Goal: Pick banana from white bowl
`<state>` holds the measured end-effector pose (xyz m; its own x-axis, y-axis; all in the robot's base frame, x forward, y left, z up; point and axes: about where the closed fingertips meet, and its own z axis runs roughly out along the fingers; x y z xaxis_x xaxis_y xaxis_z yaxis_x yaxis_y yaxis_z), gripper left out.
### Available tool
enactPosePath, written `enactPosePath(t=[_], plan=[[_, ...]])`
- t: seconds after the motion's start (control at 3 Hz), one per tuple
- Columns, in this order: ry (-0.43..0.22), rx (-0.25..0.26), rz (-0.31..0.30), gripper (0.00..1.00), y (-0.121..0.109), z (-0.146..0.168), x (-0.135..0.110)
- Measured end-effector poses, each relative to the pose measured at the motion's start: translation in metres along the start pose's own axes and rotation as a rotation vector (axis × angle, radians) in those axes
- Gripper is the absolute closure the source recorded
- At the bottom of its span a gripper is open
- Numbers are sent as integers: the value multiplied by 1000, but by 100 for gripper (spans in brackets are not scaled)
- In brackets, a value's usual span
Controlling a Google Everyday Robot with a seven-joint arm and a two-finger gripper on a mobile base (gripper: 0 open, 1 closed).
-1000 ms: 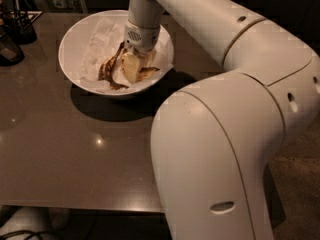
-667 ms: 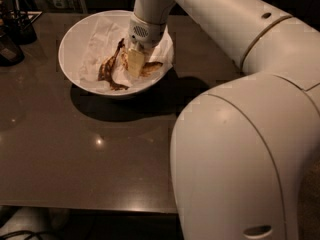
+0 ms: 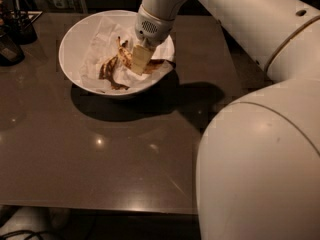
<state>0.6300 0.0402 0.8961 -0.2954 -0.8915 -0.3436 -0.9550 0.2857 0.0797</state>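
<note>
Status: pick not done yet, by my read. Gripper (image 3: 139,61) is down inside the white bowl (image 3: 67,49), upper-centre of frame, tip right at the banana (image 3: 109,70) and gripping it. Banana is in the bowl over crumpled white paper (image 3: 97,44): brown-blotched pieces meeting in a V just left of the gripper, w/ another dark bit poking out on its right side. Jaws: they've got hold of the banana, but can't tell how wide they stand, since the tip shows only as one pale block from this angle. The fruit seems to be just starting to lift off the paper. So approach, descent and grasp look done; what's left, imo, is raising the fruit clear of the rim and carrying it out w/o dragging the paper along. Soft overripe skin could slip or tear, so I'd go gentle. Arm (image 3: 260,29) sweeps in from upper right, and its big white housing fills the lower right of frame. Surface: dark brown glossy table (image 3: 100,149), light spots reflecting near centre-left, bowl's shadow falling to the right. Dark containers (image 3: 17,29) sit at the upper-left edge, well apart from the bowl. Room beyond is dim, not much readable.
</note>
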Motion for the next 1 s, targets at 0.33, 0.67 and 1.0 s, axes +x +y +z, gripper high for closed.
enactPosePath(t=[0.33, 0.67, 1.0], plan=[[-12, -6, -37, 100, 14, -11, -2], [-31, -15, -110, 100, 58, -43, -13], [-32, -14, -111, 100, 58, -43, -13]])
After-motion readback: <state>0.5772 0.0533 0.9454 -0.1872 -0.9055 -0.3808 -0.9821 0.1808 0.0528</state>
